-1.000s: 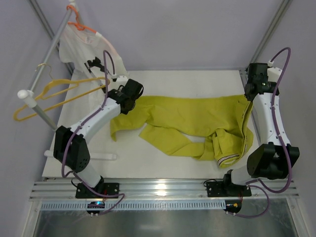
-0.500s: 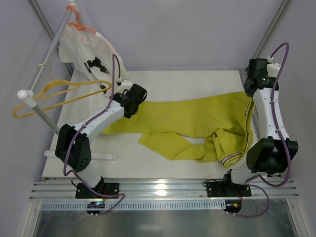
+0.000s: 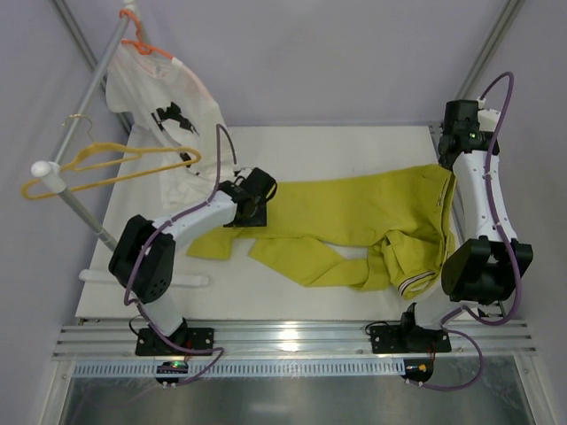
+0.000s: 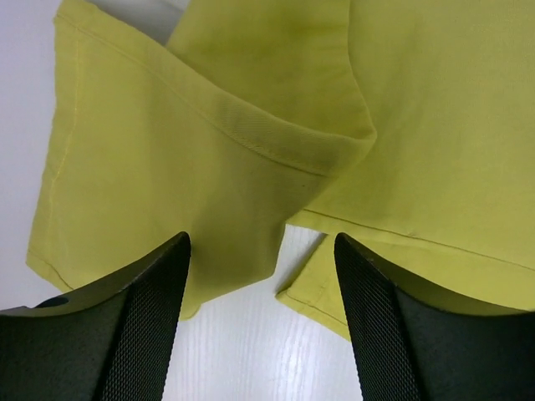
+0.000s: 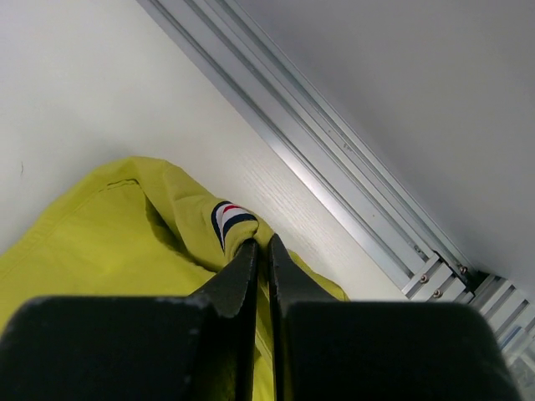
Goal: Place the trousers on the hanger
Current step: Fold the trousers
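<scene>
Mid-frame on the white counter (image 3: 337,146), yellow-green cloth trousers (image 3: 354,212) lie unhung, right hand (image 5: 261,246) pinching their waistband (image 5: 230,221), left hand (image 4: 263,251) open above a leg (image 4: 167,159), thin yellow plastic hanger (image 3: 133,150) bare.

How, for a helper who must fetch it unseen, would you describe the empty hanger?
Look at the slanted metal rail left of the table. Two hangers hang there; the hanger is the nearer one. It is yellow and bare, while the orange hanger carries a white T-shirt.

TOP VIEW: trousers (image 3: 354,208) partly hidden under left arm (image 3: 190,217); right gripper (image 5: 261,246) hidden beneath its wrist | LEFT WRIST VIEW: trousers cut off top, right | RIGHT WRIST VIEW: trousers cut off left, bottom
</scene>
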